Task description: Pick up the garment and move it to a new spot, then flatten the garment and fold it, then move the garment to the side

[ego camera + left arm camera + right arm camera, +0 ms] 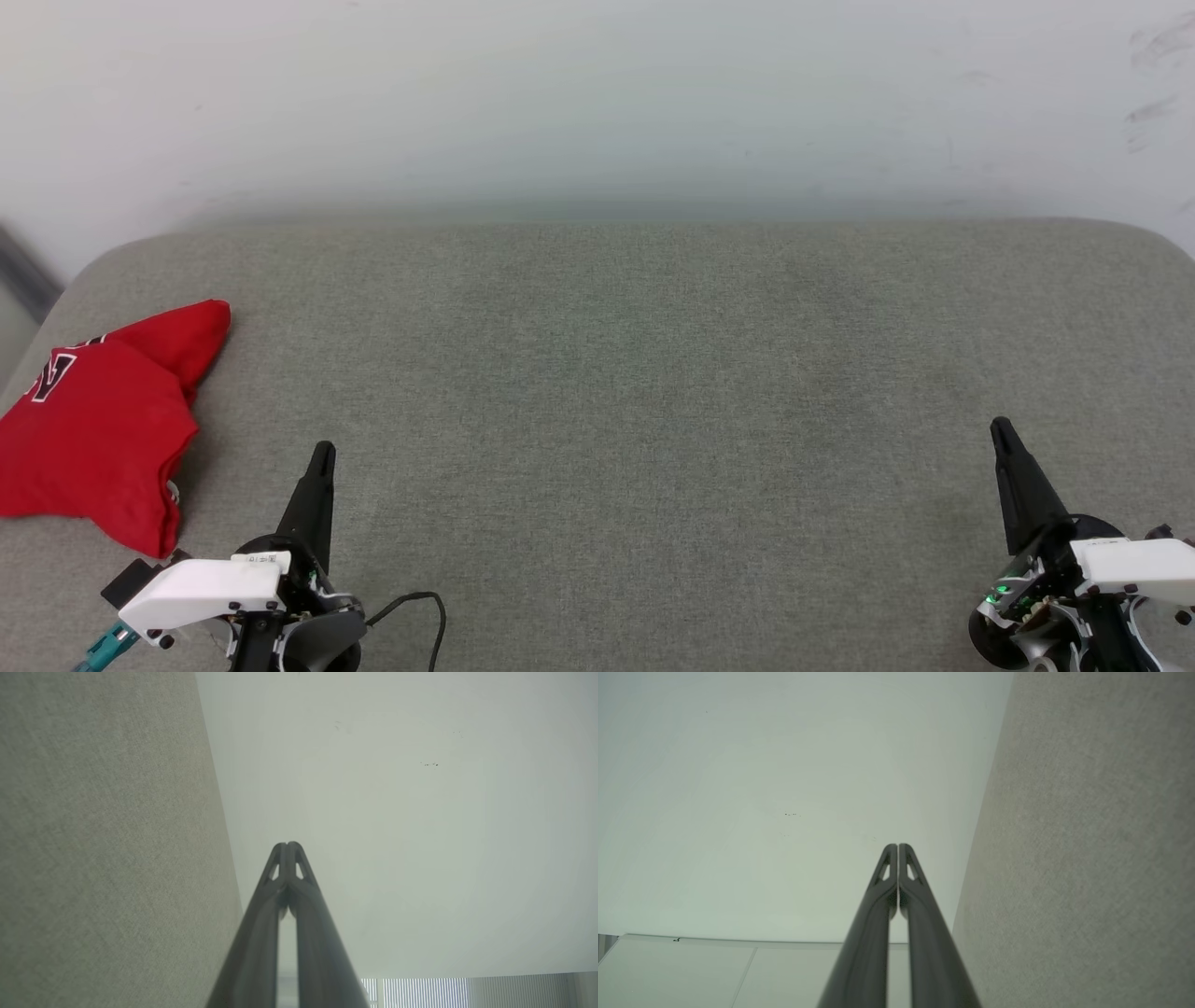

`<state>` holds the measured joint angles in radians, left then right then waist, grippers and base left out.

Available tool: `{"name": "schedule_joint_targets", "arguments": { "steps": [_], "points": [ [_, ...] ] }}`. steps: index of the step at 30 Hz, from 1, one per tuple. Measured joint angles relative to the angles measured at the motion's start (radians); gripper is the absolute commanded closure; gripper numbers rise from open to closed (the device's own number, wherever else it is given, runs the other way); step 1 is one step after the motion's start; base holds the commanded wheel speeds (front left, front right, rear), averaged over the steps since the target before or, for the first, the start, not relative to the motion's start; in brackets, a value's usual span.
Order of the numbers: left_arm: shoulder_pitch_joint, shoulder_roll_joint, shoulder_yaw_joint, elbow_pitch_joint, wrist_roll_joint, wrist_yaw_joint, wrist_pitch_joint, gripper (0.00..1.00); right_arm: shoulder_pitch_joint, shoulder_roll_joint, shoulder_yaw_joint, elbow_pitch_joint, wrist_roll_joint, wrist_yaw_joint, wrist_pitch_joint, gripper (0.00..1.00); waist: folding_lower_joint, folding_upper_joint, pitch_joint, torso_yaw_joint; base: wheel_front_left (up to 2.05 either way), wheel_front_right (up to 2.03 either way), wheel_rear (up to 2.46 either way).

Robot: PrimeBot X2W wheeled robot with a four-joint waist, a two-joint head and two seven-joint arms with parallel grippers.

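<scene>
The red garment [98,425] lies folded into a compact bundle at the far left of the grey padded surface [635,392], with part of its black, white-outlined lettering showing near its upper left. My left gripper [322,455] stands shut and empty just right of the garment, apart from it. In the left wrist view its fingertips [288,847] press together against the pale wall. At the lower right my right gripper [1001,429] is shut with nothing in it. The right wrist view shows those fingertips [897,848] closed too.
A pale wall [597,103] rises behind the grey surface. The surface's rounded left corner [93,266] lies close to the garment, with a dark strip beyond it. A black cable [425,602] loops by my left wrist.
</scene>
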<state>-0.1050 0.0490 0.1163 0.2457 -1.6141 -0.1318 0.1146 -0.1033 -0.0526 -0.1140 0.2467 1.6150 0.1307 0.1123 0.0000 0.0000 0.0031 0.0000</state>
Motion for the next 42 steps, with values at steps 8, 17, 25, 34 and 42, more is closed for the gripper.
{"name": "schedule_joint_targets", "arguments": {
  "steps": [8, 17, 25, 34, 42],
  "points": [
    [0.0, 0.0, 0.0, 0.0, 0.0, 0.0, 0.0, 1.0, 0.0, 0.0, 0.0, 0.0, 0.0, 0.0, 0.0, 1.0, 0.0, 0.0001, 0.0, 0.0, 0.0, 0.0, 0.0],
    [0.0, 0.0, 0.0, 0.0, 0.0, 0.0, 0.0, 1.0, 0.0, 0.0, 0.0, 0.0, 0.0, 0.0, 0.0, 1.0, 0.0, 0.0, 0.0, 0.0, 0.0, 0.0, 0.0],
    [0.0, 0.0, 0.0, 0.0, 0.0, 0.0, 0.0, 1.0, 0.0, 0.0, 0.0, 0.0, 0.0, 0.0, 0.0, 1.0, 0.0, 0.0, 0.0, 0.0, 0.0, 0.0, 0.0],
    [0.0, 0.0, 0.0, 0.0, 0.0, 0.0, 0.0, 1.0, 0.0, 0.0, 0.0, 0.0, 0.0, 0.0, 0.0, 1.0, 0.0, 0.0, 0.0, 0.0, 0.0, 0.0, 0.0],
    [0.0, 0.0, 0.0, 0.0, 0.0, 0.0, 0.0, 1.0, 0.0, 0.0, 0.0, 0.0, 0.0, 0.0, 0.0, 1.0, 0.0, 0.0, 0.0, 0.0, 0.0, 0.0, 0.0]
  ]
}}
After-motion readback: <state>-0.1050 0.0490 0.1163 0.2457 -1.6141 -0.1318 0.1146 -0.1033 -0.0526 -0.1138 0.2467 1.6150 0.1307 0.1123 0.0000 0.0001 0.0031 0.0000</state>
